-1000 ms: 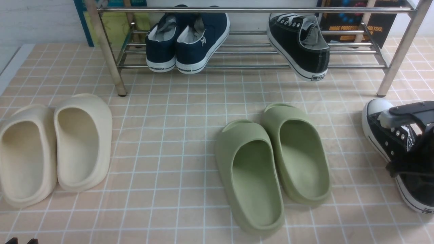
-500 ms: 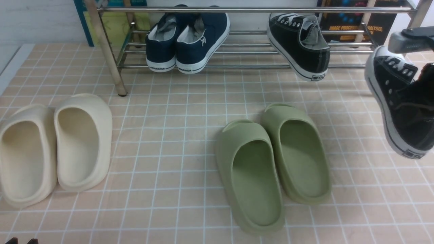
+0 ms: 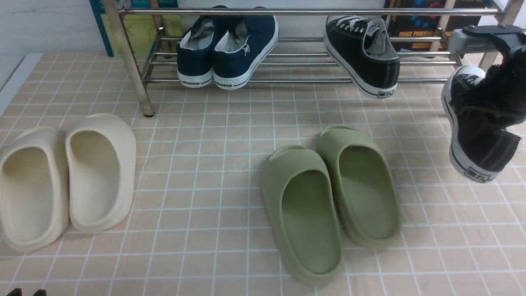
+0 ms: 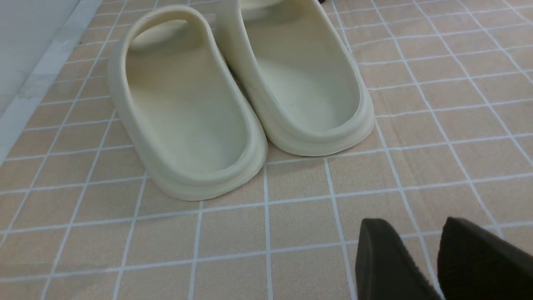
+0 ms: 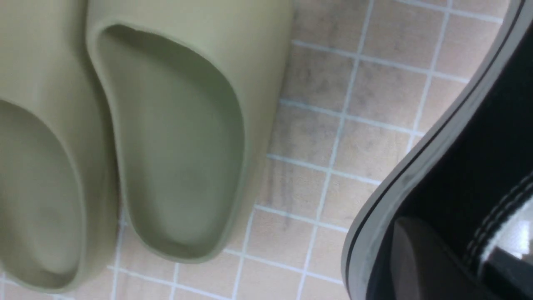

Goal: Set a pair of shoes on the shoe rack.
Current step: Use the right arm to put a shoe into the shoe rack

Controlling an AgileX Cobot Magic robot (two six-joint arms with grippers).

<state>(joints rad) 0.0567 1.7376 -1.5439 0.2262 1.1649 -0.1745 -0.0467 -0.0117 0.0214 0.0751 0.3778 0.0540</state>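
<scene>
One black canvas sneaker (image 3: 363, 52) with a white sole sits tilted on the lower rails of the metal shoe rack (image 3: 287, 12), right of centre. My right gripper (image 3: 491, 92) is shut on the other black sneaker (image 3: 476, 139) and holds it in the air, heel down and toe up, in front of the rack's right leg. In the right wrist view one finger (image 5: 416, 258) is inside that sneaker (image 5: 458, 175). My left gripper (image 4: 420, 250) is open and empty, low over the floor near the cream slides (image 4: 233, 91).
Two navy sneakers (image 3: 226, 49) stand on the rack's left half. Green foam slides (image 3: 328, 197) lie on the tiled floor at centre, also in the right wrist view (image 5: 166, 137). Cream slides (image 3: 65, 176) lie at the left. Boxes stand behind the rack.
My right gripper has lifted the black sneaker off the floor at the right and carried it up and towards the rack; the shoe now hangs heel down. The left arm has not moved.
</scene>
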